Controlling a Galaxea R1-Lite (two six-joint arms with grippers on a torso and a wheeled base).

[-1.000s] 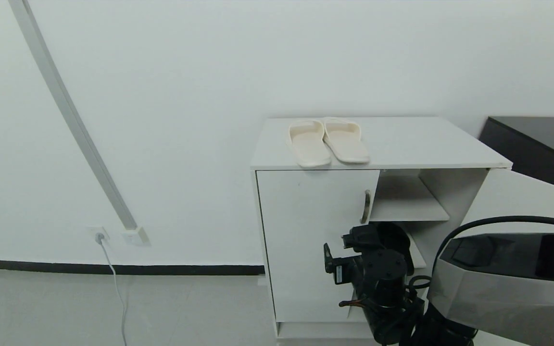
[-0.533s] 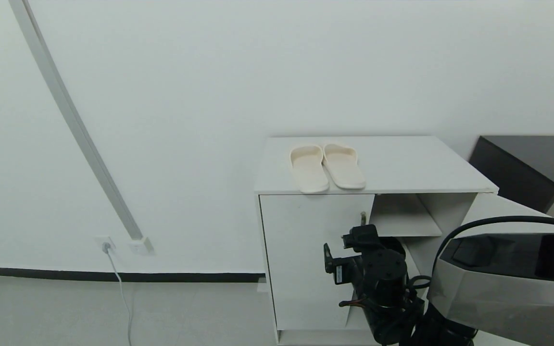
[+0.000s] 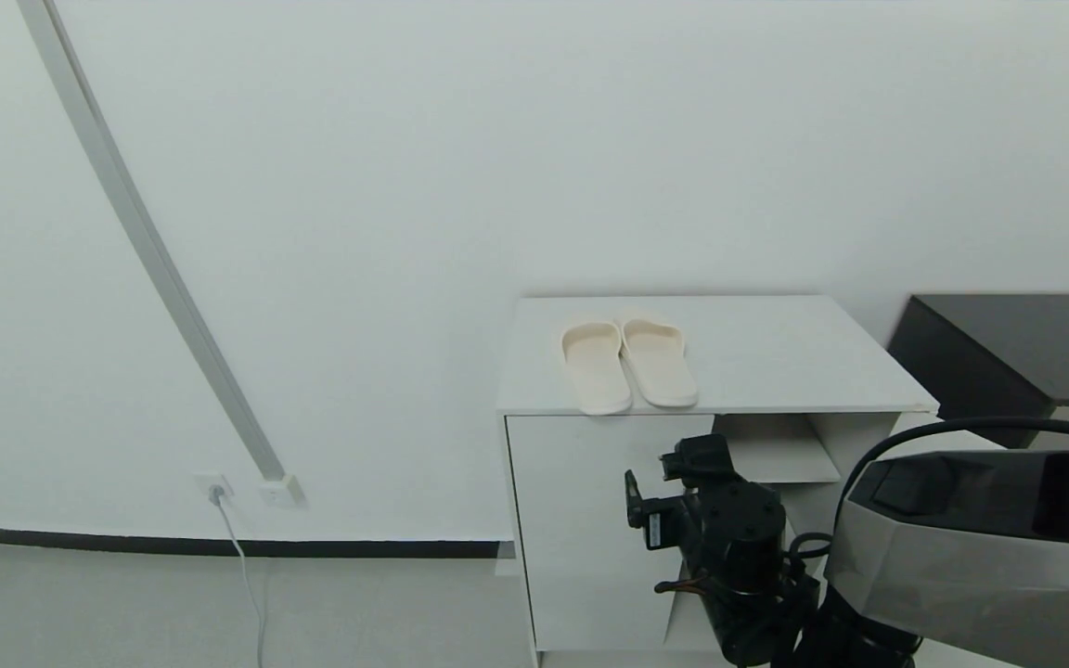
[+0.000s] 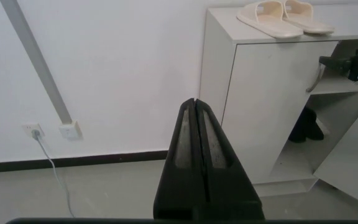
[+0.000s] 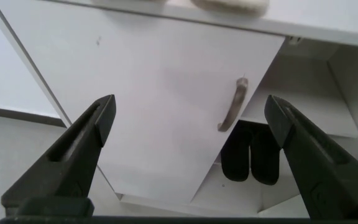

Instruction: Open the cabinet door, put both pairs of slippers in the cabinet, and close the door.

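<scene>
Right gripper (image 5: 191, 155): jaws spread wide, empty, facing the shut white cabinet door (image 5: 160, 93) near its curved metal handle (image 5: 232, 107). Left gripper (image 4: 195, 140): fingers pressed together, empty, well apart from the white cabinet (image 4: 219, 74). Pair of black slippers (image 5: 252, 155): inside the open compartment beside the shut door. Pair of cream slippers (image 3: 627, 364): on the cabinet top, reaching its front edge. Grey floor (image 3: 219, 603) extends left of the cabinet.

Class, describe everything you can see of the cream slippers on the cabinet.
The cream slippers are a matched pair of slides, seemingly moulded foam, each with a broad strap at the wall end. They lie soles down, side by side and touching, on the cabinet top, left of its middle, heels at the front edge. Nothing else touches them.
</scene>
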